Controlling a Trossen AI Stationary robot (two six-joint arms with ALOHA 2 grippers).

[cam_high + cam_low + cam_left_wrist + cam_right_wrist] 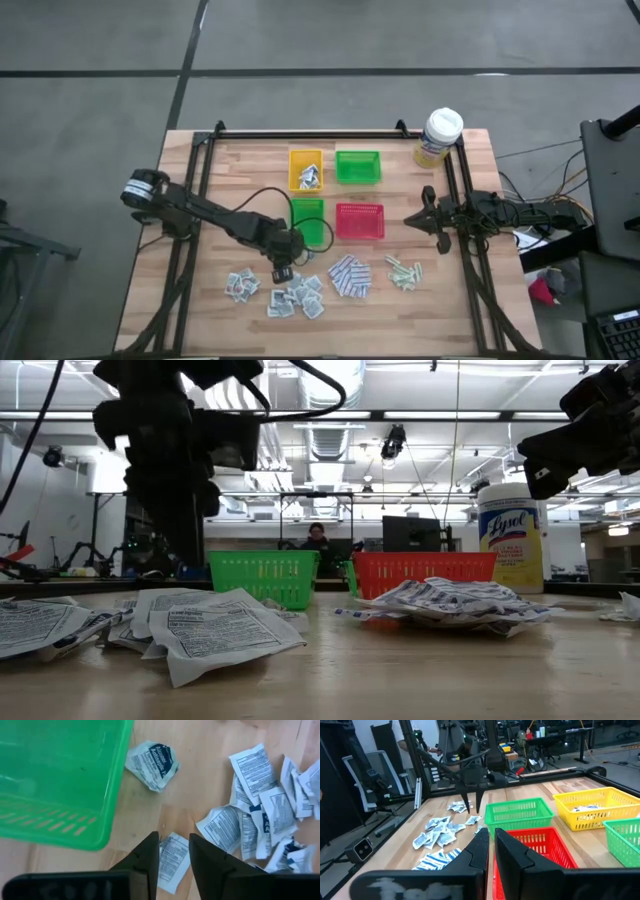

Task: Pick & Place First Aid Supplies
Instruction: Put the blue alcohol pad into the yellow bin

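Note:
White-grey sachets lie in loose heaps on the wooden table's near part, with another heap to their left. Blue-and-white pads and pale green strips lie to their right. My left gripper hangs open over the sachets, fingers pointing down. In its wrist view one flat sachet shows on the table between the fingers. Seen from the right wrist, its tips stay above the table. My right gripper waits shut by the red tray, holding nothing.
Four small trays stand mid-table: a yellow one with a few sachets in it, a green one, a second green one just beyond my left gripper, and the red one. A yellow canister stands at the far right corner.

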